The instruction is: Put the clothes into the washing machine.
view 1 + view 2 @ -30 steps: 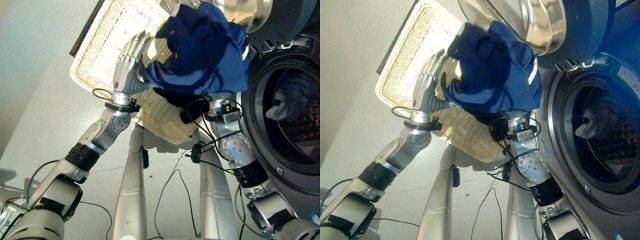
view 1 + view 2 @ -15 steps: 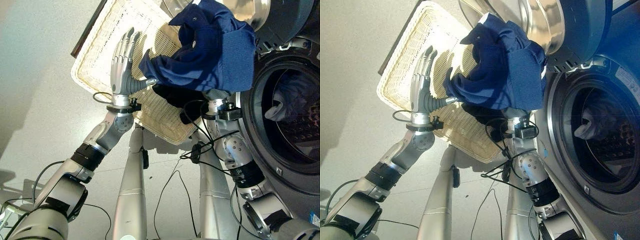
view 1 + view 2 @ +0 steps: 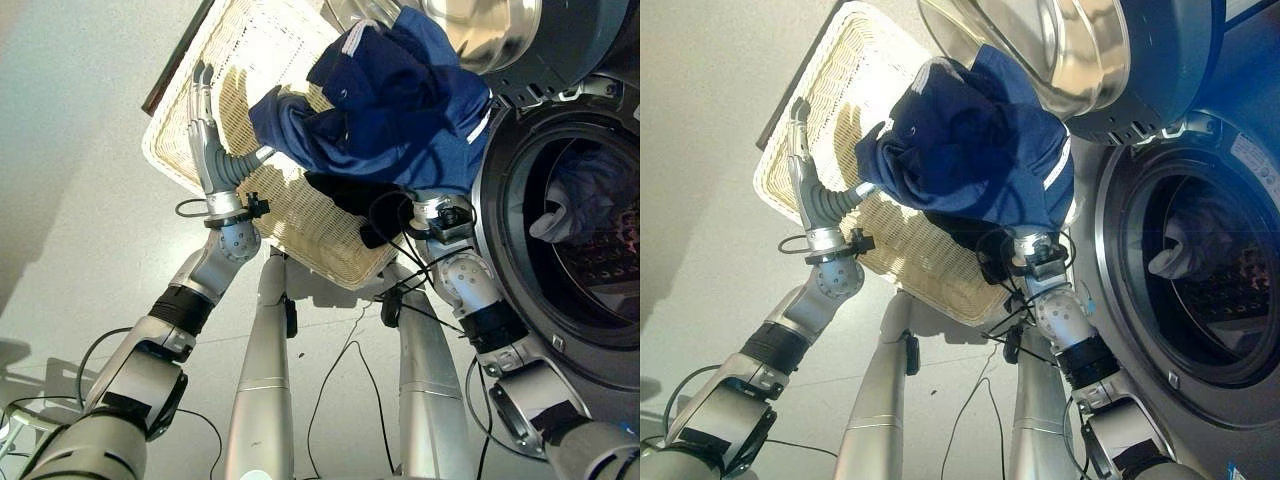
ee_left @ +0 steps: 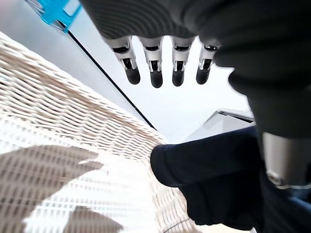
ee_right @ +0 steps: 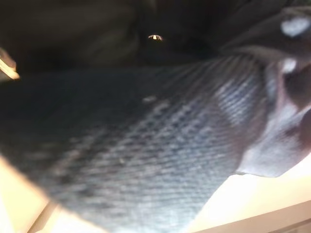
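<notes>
Laundry in dark blue — a bundled garment (image 3: pixel 400 100) with pale stripes along one seam — hangs in the air above our right arm, between the wicker basket (image 3: pixel 250 60) on our left and the washing machine (image 3: pixel 600 330) on our right. The bundle drapes over our right hand, so the hand itself is buried in cloth; we cannot tell how its fingers are set. In the right wrist view, dark knit fabric lies right across the lens.

Our left hand (image 3: pixel 207 140) stands upright over the basket's woven floor, fingers straight and together, thumb stretched toward the garment. One rolled blue edge of the cloth sits just beside that thumb, but the fingers grip nothing — in the left wrist view their dark tips (image 4: pixel 155 77) point out into open air past the basket's rim, with the rolled edge (image 4: pixel 204 165) showing near the thumb.

The basket, pale and rectangular, rests on the grey floor (image 3: pixel 80 200) with a dark strip along its far left side. The washing machine's round door (image 3: pixel 1090 60) is swung open, its shiny inner bowl just beyond the garment. Inside the drum (image 3: pixel 590 250) we see another blue-grey piece of clothing (image 3: pixel 580 200) already lying against the perforated wall.
</notes>
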